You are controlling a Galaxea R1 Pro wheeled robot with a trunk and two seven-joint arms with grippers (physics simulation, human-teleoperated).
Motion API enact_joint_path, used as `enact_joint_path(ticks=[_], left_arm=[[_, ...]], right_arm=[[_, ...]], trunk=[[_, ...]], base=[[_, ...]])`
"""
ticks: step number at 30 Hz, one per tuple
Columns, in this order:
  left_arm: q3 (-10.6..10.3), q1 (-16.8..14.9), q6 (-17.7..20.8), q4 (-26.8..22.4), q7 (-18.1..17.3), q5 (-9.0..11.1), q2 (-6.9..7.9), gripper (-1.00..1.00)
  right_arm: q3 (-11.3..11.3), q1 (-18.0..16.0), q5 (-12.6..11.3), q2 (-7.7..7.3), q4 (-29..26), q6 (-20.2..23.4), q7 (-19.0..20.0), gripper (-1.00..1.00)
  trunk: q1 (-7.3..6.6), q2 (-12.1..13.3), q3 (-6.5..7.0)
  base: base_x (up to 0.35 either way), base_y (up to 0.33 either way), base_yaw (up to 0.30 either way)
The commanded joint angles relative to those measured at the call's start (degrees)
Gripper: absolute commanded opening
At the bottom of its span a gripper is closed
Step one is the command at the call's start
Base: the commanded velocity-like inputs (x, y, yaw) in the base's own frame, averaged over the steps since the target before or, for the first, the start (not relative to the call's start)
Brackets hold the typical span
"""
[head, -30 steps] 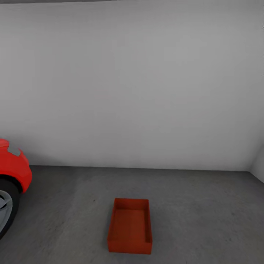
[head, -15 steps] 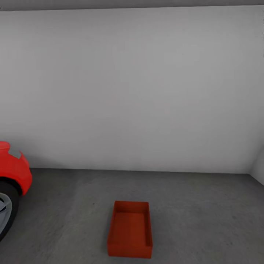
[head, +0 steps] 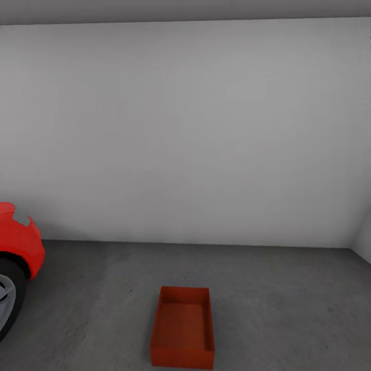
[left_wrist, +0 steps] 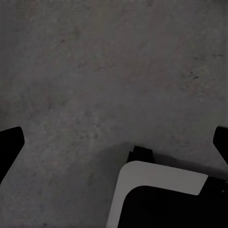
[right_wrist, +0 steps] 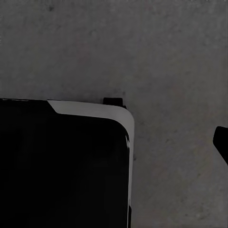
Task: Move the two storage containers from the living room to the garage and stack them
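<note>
Far left of the head view: front corner of a glossy red car (head: 18, 239) with a dark tyre and grey wheel (head: 6, 301), cut off by the picture edge, standing on the dark grey rough concrete floor (head: 288, 309). A wide strip of bare floor lies between the car and the one red-orange rectangular open-top storage container (head: 183, 330). The container sits flat on the floor near the bottom middle, long side running near to far, its near wall just short of the picture's bottom edge. It looks empty. It stands well apart from the plain light grey back wall (head: 196, 134), with open floor behind it and to its right up to the corner where a side wall (head: 363, 234) begins.

Left wrist view: left gripper (left_wrist: 114, 145) with both dark fingertips (left_wrist: 9, 145) spread wide at opposite edges, holding nothing, concrete below, a white-edged black robot part (left_wrist: 156, 178) beside it.

Right wrist view: one dark fingertip of the right gripper (right_wrist: 221, 142) at the edge; spread or closed, cannot tell. The black panel with white rim (right_wrist: 90, 111) lies over concrete.
</note>
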Motion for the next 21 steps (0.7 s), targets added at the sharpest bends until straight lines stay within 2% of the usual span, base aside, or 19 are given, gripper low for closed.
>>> enact_joint_path(ticks=[1, 14, 21], left_arm=[[0.0, 0.0, -0.2, 0.1, 0.0, 0.3, -0.01, 1.00], [0.0, 0.0, -0.2, 0.0, 0.0, 0.3, -0.01, 1.00], [0.0, 0.0, -0.2, 0.0, 0.0, 0.3, -0.01, 1.00]], right_arm=[[0.4, -0.1, -0.6, 0.01, 0.2, -0.3, 0.3, 1.00], [0.4, -0.1, -0.9, -0.03, 0.2, -0.5, 0.1, 1.00], [0.4, -0.1, -0.9, -0.07, 0.2, -0.6, 0.1, 1.00]], trunk=[[0.01, 0.0, 0.02], [0.01, 0.0, 1.10], [0.01, 0.0, 1.26]], base=[[0.000, 0.000, 0.000], [0.000, 0.000, -0.003], [0.000, 0.000, -0.208]])
